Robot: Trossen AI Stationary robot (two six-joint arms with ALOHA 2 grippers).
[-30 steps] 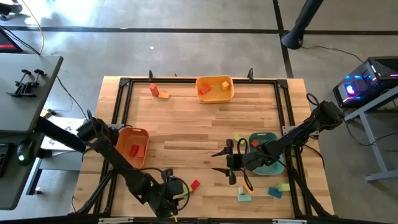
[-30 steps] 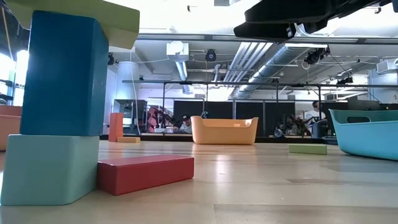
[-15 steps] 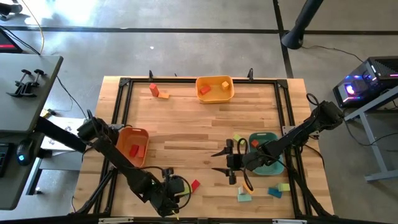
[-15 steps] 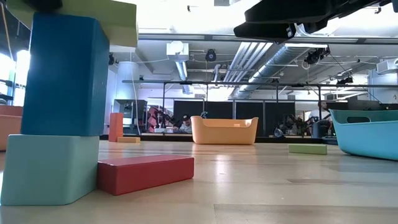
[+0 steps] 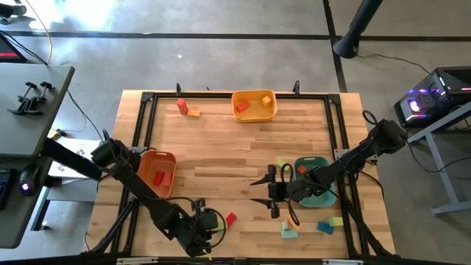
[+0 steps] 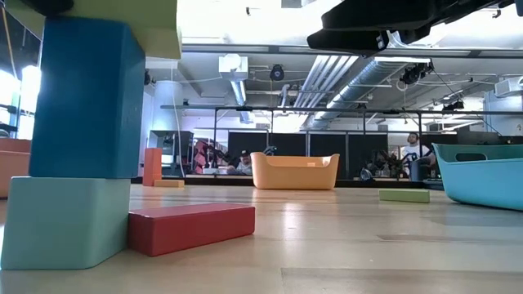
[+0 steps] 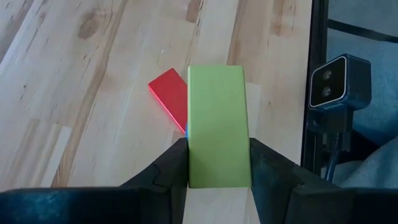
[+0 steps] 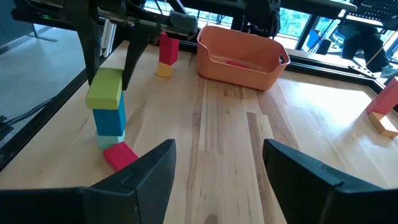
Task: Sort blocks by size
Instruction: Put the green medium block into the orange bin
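A stack stands near the table's front edge: a green bar (image 8: 106, 90) lies on an upright blue block (image 8: 111, 118), which stands on a teal block (image 8: 111, 138). A flat red block (image 8: 121, 155) lies against the stack's foot. The stack also fills the left of the low view, with the blue block (image 6: 86, 98) in the middle. My left gripper (image 7: 217, 162) is shut on the green bar (image 7: 217, 124); it also shows in the high view (image 5: 207, 223). My right gripper (image 5: 268, 193) is open and empty, right of the stack, beside the teal tray (image 5: 321, 197). My left gripper pinches the green bar's two long sides (image 7: 193, 155) between its two fingers (image 7: 171, 165), near one end. The fingers (image 8: 93, 43) come from above, pointing down, and lie across the bar. The bar lies level on top of the blue block.
An orange tray (image 5: 166, 157) with a red block stands at the left, and a yellow tray (image 5: 254, 114) with red and yellow blocks at the far edge. Loose blocks lie at the front right (image 5: 324, 227), by the teal tray (image 5: 282, 163) and at the far left (image 5: 181, 106).
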